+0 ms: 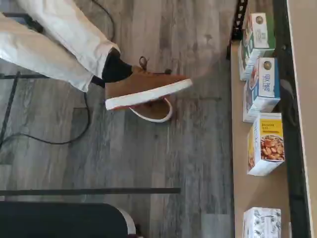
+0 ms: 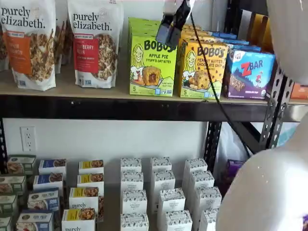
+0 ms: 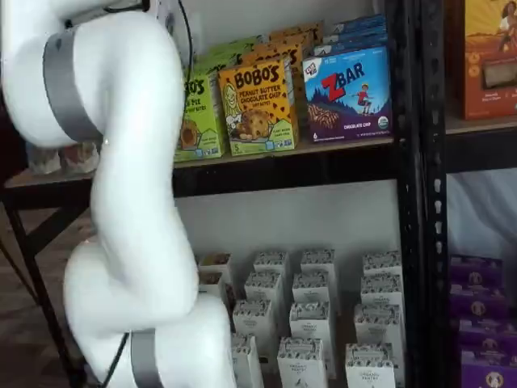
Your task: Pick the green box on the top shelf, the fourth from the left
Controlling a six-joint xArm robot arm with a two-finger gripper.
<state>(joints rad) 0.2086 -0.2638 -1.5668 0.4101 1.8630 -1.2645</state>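
Note:
The green box (image 2: 151, 62) is a lime-green Bobo's Apple Pie carton standing upright on the top shelf (image 2: 62, 87), with more like it lined up behind. In a shelf view its left part is hidden by my white arm (image 3: 198, 113). My gripper (image 2: 171, 24) hangs from the view's top edge in front of the box's upper right corner, with a black cable beside it. Its black fingers show as one dark shape with no plain gap and nothing in them. The wrist view shows neither the green box nor the fingers.
A yellow-orange Bobo's carton (image 2: 202, 70) and a blue ZBar carton (image 2: 250, 74) stand right of the green box; granola bags (image 2: 94, 43) stand left. Small boxes fill the lower shelf (image 2: 159, 197). The wrist view shows a person's leg and brown shoe (image 1: 143, 88) on the wood floor.

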